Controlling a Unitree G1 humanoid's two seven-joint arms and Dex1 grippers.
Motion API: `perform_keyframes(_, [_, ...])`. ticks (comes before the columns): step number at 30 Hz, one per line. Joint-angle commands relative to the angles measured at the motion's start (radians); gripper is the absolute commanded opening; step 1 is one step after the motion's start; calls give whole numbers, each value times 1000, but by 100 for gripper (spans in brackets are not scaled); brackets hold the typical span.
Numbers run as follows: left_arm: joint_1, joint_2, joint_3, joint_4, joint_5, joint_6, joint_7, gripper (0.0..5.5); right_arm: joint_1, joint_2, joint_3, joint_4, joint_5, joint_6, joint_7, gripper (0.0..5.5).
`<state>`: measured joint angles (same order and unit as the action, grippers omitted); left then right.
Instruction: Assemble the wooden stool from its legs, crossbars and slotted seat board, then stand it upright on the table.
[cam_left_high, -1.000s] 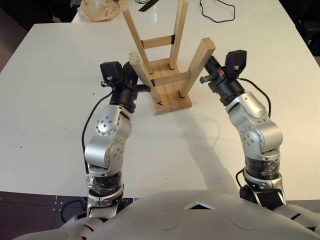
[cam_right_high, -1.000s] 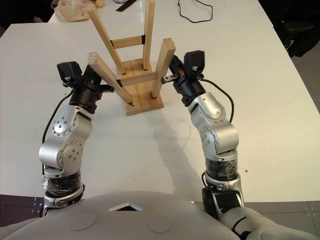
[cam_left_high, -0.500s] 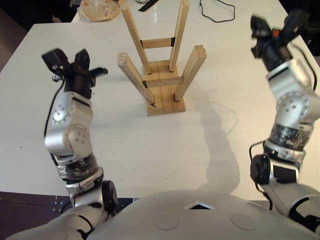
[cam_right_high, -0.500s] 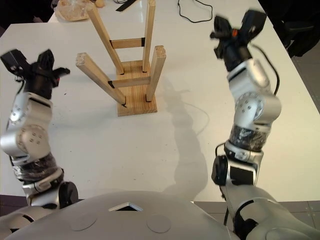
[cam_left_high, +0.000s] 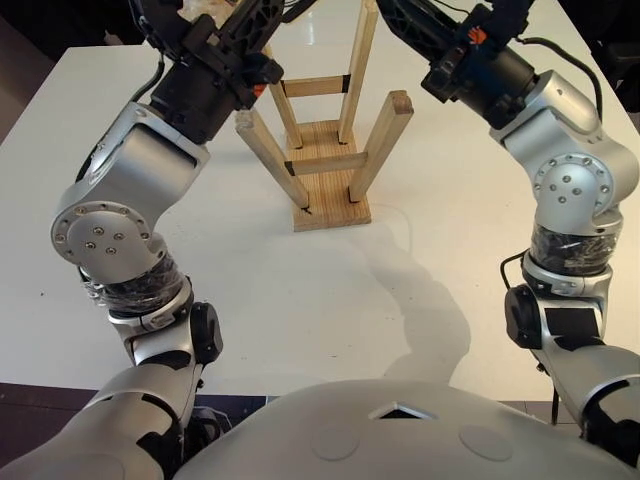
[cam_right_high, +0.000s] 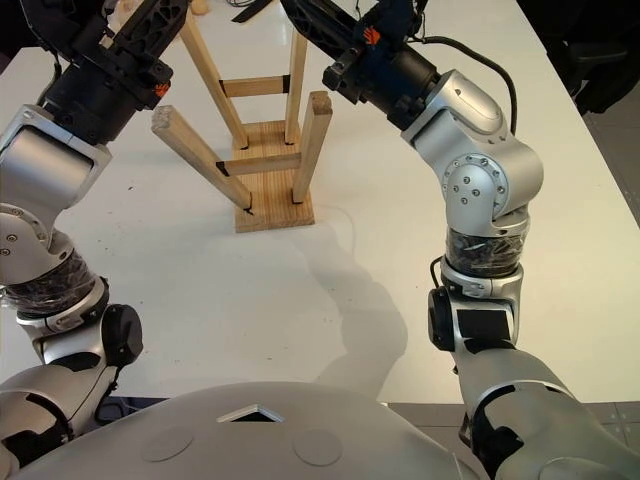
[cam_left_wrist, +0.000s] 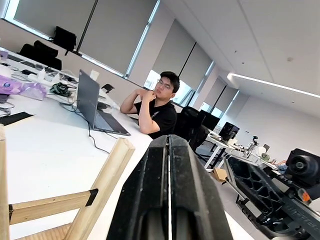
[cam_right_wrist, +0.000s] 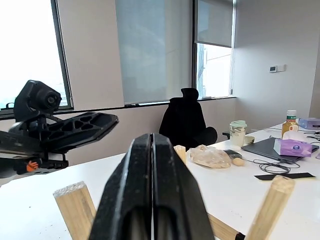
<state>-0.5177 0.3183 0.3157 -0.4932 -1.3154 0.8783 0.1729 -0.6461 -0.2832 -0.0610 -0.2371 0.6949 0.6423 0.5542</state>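
Observation:
The wooden stool is put together and rests upside down, its seat board (cam_left_high: 335, 205) flat on the white table (cam_left_high: 300, 300) and its legs (cam_left_high: 385, 140) pointing up. Crossbars (cam_left_high: 315, 86) join the legs. Both arms are lifted high over it. My left gripper (cam_left_high: 258, 18) is shut with nothing in it, above the near left leg (cam_left_high: 270, 158). My right gripper (cam_right_high: 310, 20) is shut too and holds nothing, above the far legs. The left wrist view has the left gripper (cam_left_wrist: 169, 139) closed, and the right wrist view has the right gripper (cam_right_wrist: 151, 137) closed.
A clear plastic bag (cam_left_high: 200, 20) lies at the table's far left and a black cable (cam_left_high: 435, 25) at the far right. A laptop (cam_left_wrist: 95, 107) sits on a table behind. Bare table surrounds the stool, with edges at left and right.
One second ago both grippers were at the stool's near legs. They moved off, swung wide apart, and have now risen and come together above the stool, which stays put.

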Motion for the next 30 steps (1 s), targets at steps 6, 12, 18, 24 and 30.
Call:
perform_keyframes(6, [183,-21,-111,60,40,33,31,2,113,-33,177,56,-175,-27,25,0])
perform_keyframes(12, [189,-30,-123,52,52,-21,42,2,88,-26,148,47,-161,-33,20,0])
perform_keyframes(18, [76,17,58,-15,-53,-204,-32,2,-89,20,-118,157,17,-68,-65,0])
perform_keyframes(24, [225,142,173,148,-5,-217,-227,2,-14,-114,197,687,-455,-448,124,0])
perform_keyframes(30, [732,210,-66,303,348,-249,-614,2,105,-64,227,586,-409,-526,311,0])
